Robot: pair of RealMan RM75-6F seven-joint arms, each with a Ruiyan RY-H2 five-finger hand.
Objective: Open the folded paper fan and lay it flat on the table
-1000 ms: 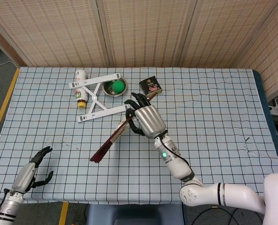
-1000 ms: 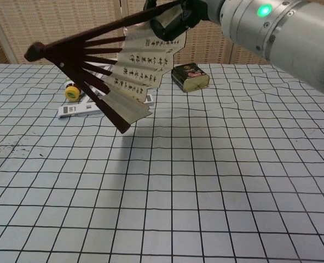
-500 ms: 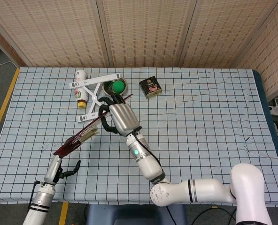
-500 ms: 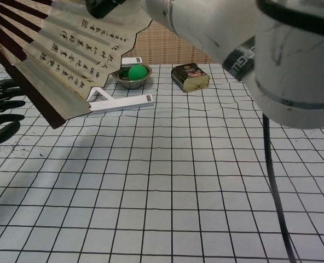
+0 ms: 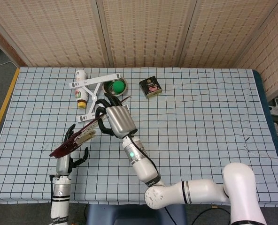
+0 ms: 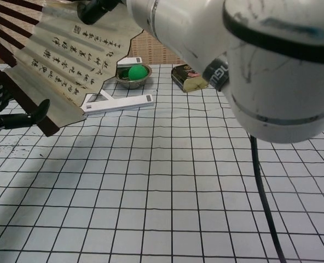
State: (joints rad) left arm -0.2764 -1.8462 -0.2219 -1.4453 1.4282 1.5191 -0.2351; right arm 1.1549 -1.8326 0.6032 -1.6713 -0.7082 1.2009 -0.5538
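Now my right hand (image 5: 116, 118) grips the fan (image 5: 78, 138), half spread in the air at left of frame; my left hand (image 5: 69, 143), fingers apart, reaches its lower end. Next I should pull the ribs wider, then lower it to the bench (image 5: 214, 117).

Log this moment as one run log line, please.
phase: spreading fan | right hand: grips part-open dark-ribbed paper fan, held above table | left hand: fingers at fan's lower edge | fan: not yet flat
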